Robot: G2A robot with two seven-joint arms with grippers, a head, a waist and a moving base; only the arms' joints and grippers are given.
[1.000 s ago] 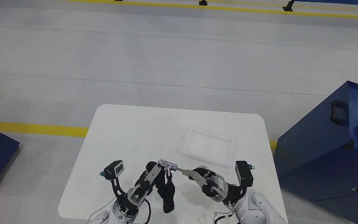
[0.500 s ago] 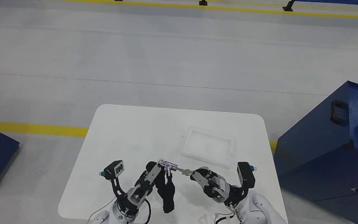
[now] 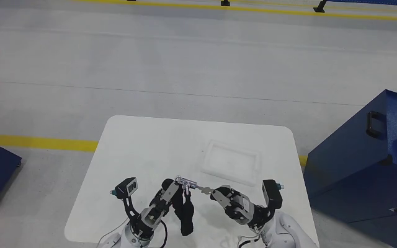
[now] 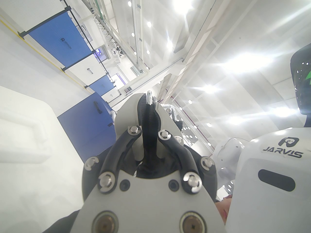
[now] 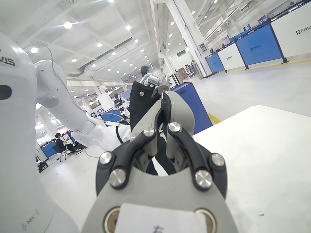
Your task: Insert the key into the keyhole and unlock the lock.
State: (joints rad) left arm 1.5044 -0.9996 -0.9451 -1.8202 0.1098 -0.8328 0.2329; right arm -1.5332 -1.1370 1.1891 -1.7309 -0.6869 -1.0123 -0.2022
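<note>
— Where's the lock (image 3: 184, 181)?
— Above the tabletop's (image 3: 136, 149) near edge, pinched by the left gripper (image 3: 180, 186). The right gripper (image 3: 213, 193) pinches the key (image 3: 203, 189), with its tip at the lock. Whether it's inserted, I can't tell.
— Around them?
— A white tray (image 3: 229, 162) lies toward the far right corner. A blue cabinet (image 3: 366, 161) stands on the grey floor (image 3: 186, 56).

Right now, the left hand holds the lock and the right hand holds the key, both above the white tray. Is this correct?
Not quite. The left hand holds the lock and the right hand holds the key, but the top view shows both above bare table, nearer the robot than the white tray.
</note>
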